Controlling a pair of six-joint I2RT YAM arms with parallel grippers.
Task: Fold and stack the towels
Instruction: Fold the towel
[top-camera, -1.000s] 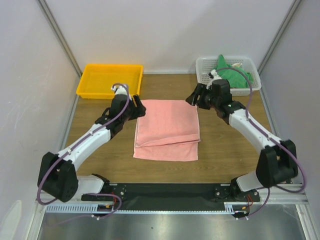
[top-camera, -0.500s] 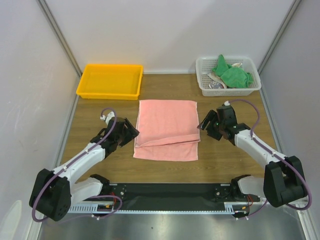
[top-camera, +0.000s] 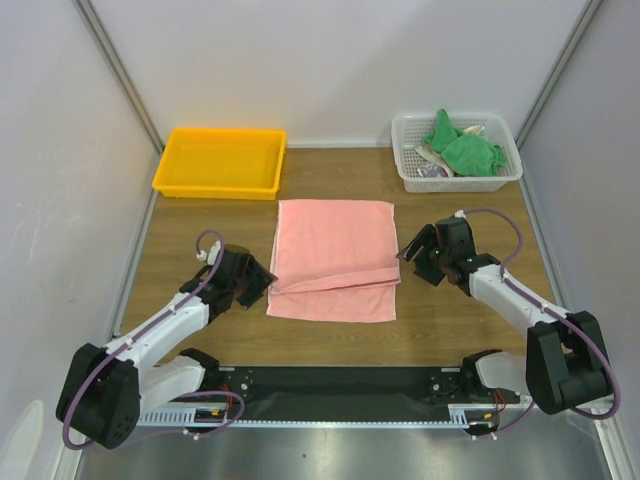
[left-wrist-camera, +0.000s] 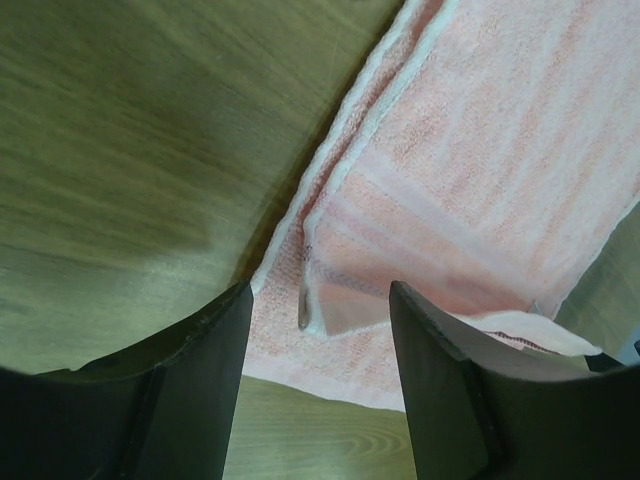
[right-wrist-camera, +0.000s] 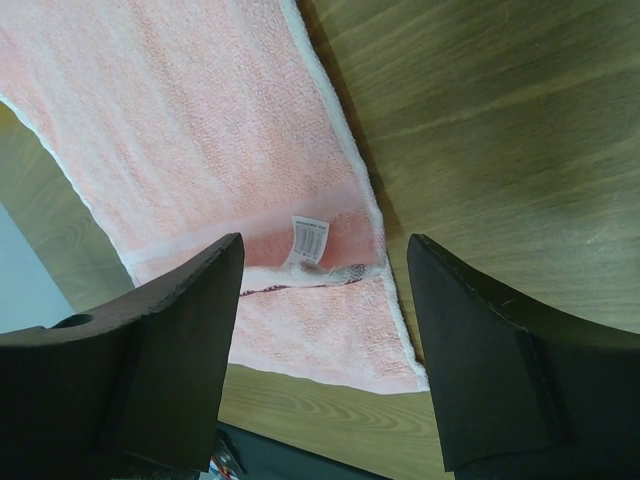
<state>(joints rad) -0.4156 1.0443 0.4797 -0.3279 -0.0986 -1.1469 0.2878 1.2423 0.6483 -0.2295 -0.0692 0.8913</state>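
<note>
A pink towel (top-camera: 333, 258) lies folded on the wooden table, its upper layer stopping short of the near edge. My left gripper (top-camera: 262, 282) is open and empty beside the towel's near left corner. My right gripper (top-camera: 407, 262) is open and empty beside the towel's right edge. The left wrist view shows the towel's layered left corner (left-wrist-camera: 330, 300) between my open fingers. The right wrist view shows the towel (right-wrist-camera: 220, 150) with a white label (right-wrist-camera: 308, 238) at the fold edge. Green towels (top-camera: 462, 148) lie in the white basket (top-camera: 408, 170).
A yellow tray (top-camera: 163, 177) stands at the back left. The white basket stands at the back right and also holds some pale cloth. Grey walls close in both sides. A black rail (top-camera: 340, 380) runs along the near edge.
Both grippers drew back from the towel's far corners to its near sides over the last second. The towel's upper layer now lies folded toward the near edge. In the last half second the left one moved a little nearer the near edge, while the right one barely moved.
</note>
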